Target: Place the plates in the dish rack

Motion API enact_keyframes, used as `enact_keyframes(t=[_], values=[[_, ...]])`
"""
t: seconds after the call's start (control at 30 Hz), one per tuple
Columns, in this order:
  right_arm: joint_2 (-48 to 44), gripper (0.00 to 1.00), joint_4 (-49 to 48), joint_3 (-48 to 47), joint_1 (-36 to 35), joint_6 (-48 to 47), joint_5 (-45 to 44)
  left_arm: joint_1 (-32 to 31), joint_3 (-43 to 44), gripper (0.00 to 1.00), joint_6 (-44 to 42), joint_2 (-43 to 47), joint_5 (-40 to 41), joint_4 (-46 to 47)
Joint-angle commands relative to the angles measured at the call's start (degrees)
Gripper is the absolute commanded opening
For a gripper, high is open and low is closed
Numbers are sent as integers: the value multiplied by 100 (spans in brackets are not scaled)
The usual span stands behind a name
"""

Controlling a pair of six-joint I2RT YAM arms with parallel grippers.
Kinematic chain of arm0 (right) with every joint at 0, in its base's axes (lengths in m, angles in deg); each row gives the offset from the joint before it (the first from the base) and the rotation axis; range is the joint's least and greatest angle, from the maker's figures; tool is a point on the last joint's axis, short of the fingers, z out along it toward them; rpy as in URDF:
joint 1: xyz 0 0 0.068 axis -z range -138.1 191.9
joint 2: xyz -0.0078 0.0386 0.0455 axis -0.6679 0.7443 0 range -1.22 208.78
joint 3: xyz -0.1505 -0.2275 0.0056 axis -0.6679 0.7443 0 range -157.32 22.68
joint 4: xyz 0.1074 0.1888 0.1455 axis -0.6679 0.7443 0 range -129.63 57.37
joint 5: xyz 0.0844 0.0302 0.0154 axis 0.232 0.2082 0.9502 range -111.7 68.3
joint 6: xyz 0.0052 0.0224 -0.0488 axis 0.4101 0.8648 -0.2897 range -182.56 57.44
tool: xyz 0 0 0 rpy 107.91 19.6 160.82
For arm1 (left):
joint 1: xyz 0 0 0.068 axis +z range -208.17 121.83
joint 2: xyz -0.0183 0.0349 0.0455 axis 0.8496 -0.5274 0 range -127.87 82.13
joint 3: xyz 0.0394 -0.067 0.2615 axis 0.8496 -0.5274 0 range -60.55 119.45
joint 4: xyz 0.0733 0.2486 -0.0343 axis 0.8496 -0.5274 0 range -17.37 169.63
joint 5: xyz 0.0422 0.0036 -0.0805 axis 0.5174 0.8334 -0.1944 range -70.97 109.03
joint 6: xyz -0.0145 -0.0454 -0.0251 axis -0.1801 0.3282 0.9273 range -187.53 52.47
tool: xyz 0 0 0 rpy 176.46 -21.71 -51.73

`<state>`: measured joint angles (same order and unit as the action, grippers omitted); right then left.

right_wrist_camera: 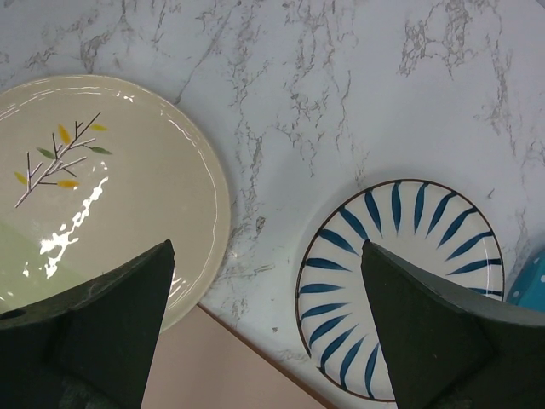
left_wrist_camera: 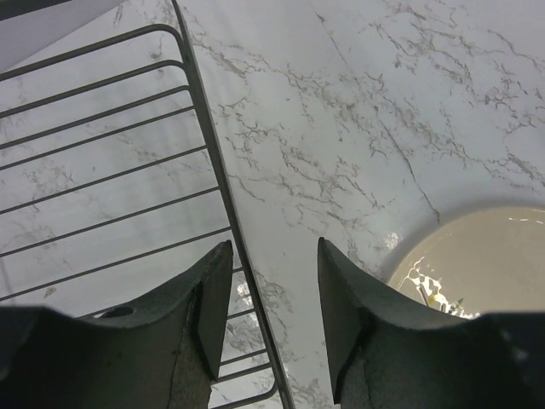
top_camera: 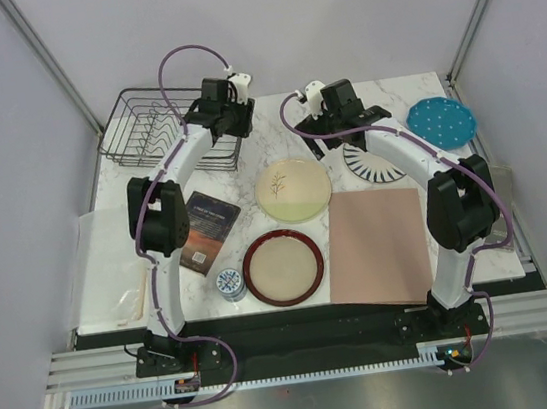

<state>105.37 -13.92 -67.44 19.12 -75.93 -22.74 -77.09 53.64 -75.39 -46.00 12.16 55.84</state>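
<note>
**Left pincer astride rack rim, four plates flat on worktop, none loaded**

I have the left pincer (left_wrist_camera: 274, 247) over the right rim wire of the rack (top_camera: 133, 132). Its jaws are partly apart with the wire between them. Neither pad clearly touches the wire, so it grips nothing. My guess is it sits there to steady or nudge the rack before loading.

The right pincer (right_wrist_camera: 266, 247) hangs spread wide and empty above bare worktop (top_camera: 275, 139), between the sprig plate (top_camera: 294, 189) and the striped plate (right_wrist_camera: 400, 285). That spread would suit taking a rim.

The rack is at the far left corner with no plate in it. The sprig plate lies mid-worktop and the red-rim plate (top_camera: 283, 267) is nearest the bases, beside the cup (top_camera: 231, 284). The striped plate is under the right arm, and the teal plate (top_camera: 441, 122) is at the far right corner. All lie flat, so a rim will be awkward to take.
</note>
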Motion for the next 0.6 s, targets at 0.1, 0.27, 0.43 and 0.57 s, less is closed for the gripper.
enact_keyframes(t=[0.1, 0.27, 0.43, 0.57], values=[[46, 98, -32, -102, -24, -70, -72, -59, 297, 44, -198, -168, -42, 147], [143, 98, 13, -198, -24, -70, -98, -59, 314, 32, -251, -177, 2, 138], [178, 98, 56, -207, -24, -105, -72, -86, 227, 15, -322, -133, 11, 129], [178, 98, 170, -119, 46, -271, 443, -165, 51, 2, -392, 182, 28, 103]])
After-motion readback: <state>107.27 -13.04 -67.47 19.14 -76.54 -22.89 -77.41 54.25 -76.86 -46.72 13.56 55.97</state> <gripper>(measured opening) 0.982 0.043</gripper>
